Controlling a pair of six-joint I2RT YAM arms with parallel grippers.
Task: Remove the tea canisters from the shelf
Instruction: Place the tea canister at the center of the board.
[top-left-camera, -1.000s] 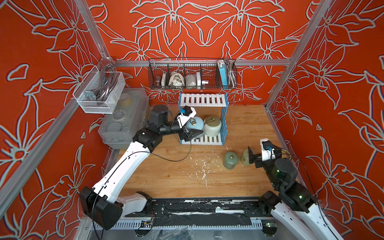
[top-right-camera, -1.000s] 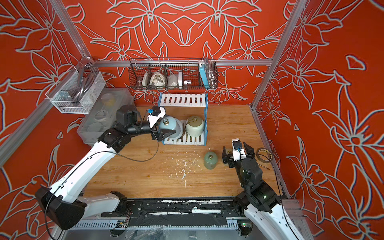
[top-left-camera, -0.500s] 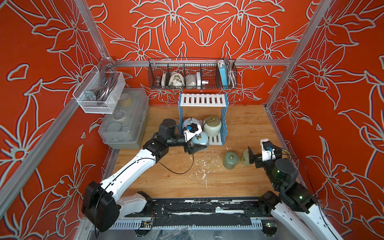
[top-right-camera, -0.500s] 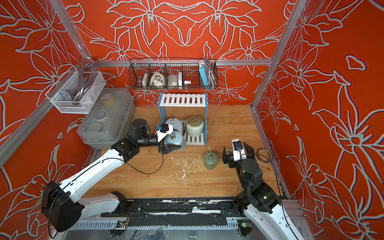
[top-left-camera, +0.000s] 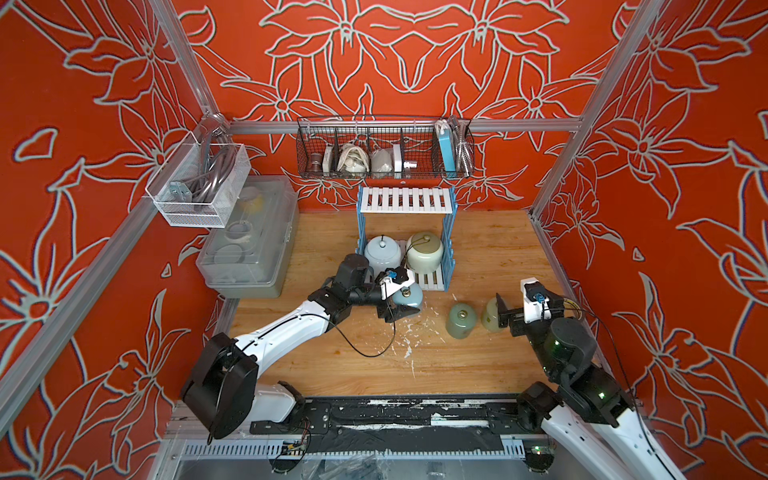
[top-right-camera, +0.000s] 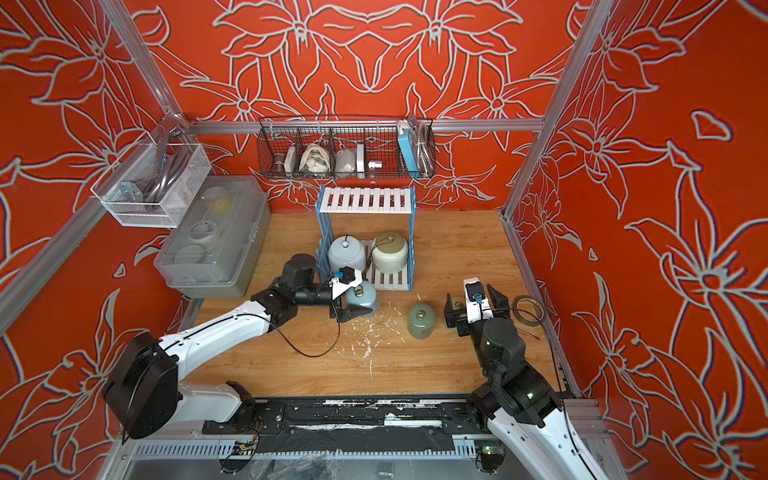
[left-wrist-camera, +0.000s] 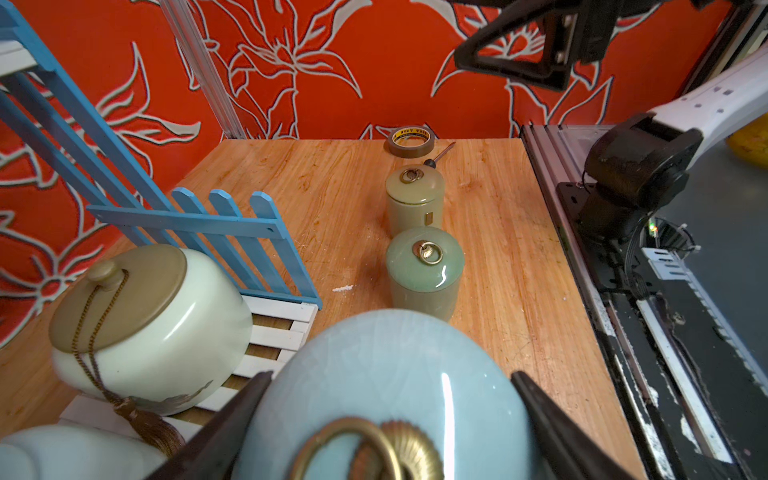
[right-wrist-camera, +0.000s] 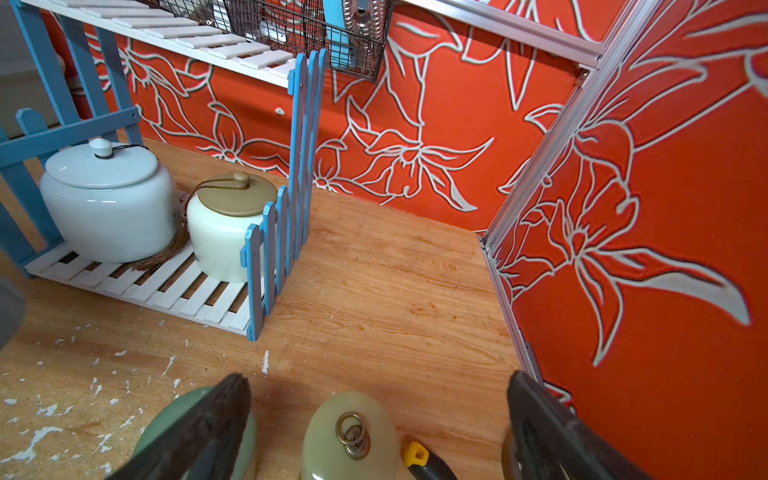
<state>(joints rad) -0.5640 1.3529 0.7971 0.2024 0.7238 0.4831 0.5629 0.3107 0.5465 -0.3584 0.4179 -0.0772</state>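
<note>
left wrist view: left pincer (left-wrist-camera: 390, 374) grasps blue-grey canister (left-wrist-camera: 382, 353) (just beside the shelf (left-wrist-camera: 187, 216)); right pincer (right-wrist-camera: 380, 380) released.

Both top views hang high over the near edge and look down at the whole surface (top-left-camera: 457, 365), sharing nearly everything. Your left wrist camera sits tight over the blue-grey canister (left-wrist-camera: 374, 374) in the left pincer (left-wrist-camera: 390, 380), facing right. Your right wrist camera looks low and far-left toward the shelf (right-wrist-camera: 303, 124). Both wrist views share the cream squat canister (right-wrist-camera: 224, 237).
</note>
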